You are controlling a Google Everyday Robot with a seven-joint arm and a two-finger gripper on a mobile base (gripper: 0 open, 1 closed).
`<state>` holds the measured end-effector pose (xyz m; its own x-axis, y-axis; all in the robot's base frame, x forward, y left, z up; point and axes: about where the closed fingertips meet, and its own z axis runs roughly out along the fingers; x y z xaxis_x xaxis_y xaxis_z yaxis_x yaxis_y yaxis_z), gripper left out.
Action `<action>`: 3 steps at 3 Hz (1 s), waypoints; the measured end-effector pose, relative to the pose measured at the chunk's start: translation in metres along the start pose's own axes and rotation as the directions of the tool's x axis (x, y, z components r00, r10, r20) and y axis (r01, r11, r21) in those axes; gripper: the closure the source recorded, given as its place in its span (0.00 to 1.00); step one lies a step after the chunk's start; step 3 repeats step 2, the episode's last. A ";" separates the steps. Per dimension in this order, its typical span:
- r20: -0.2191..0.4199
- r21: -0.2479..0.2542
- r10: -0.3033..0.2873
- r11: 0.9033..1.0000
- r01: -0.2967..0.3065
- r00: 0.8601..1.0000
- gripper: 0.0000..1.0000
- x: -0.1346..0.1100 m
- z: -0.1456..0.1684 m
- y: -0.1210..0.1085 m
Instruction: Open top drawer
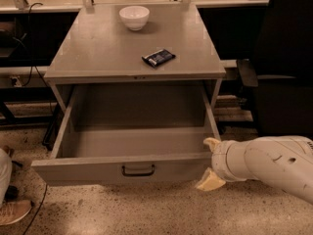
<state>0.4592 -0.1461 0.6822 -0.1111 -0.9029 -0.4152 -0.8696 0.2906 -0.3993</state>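
The top drawer [98, 168] of the grey metal cabinet is pulled far out, and its deep plain grey interior is bare. Its wide front panel faces me with a dark loop handle [138, 170] at the centre. My gripper [210, 162], on a white arm coming in from the right, is at the right end of the drawer's front panel. One cream fingertip is above the panel's corner and one is below it, spread apart. No other drawers show.
On the cabinet top [98, 53] stand a white bowl [134, 17] at the back and a dark snack packet [158, 57] near the front right. A black chair [281, 62] stands to the right. A person's shoe [12, 210] is at the lower left on the speckled floor.
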 end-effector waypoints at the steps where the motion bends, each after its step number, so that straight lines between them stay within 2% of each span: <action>1: 0.020 0.014 0.000 1.000 0.000 1.000 0.00 0.000 -0.010 -0.012; 2: 0.049 0.053 0.013 0.998 -0.015 0.999 0.00 0.012 -0.032 -0.043; 3: 0.049 0.053 0.013 0.998 -0.015 0.999 0.00 0.012 -0.032 -0.043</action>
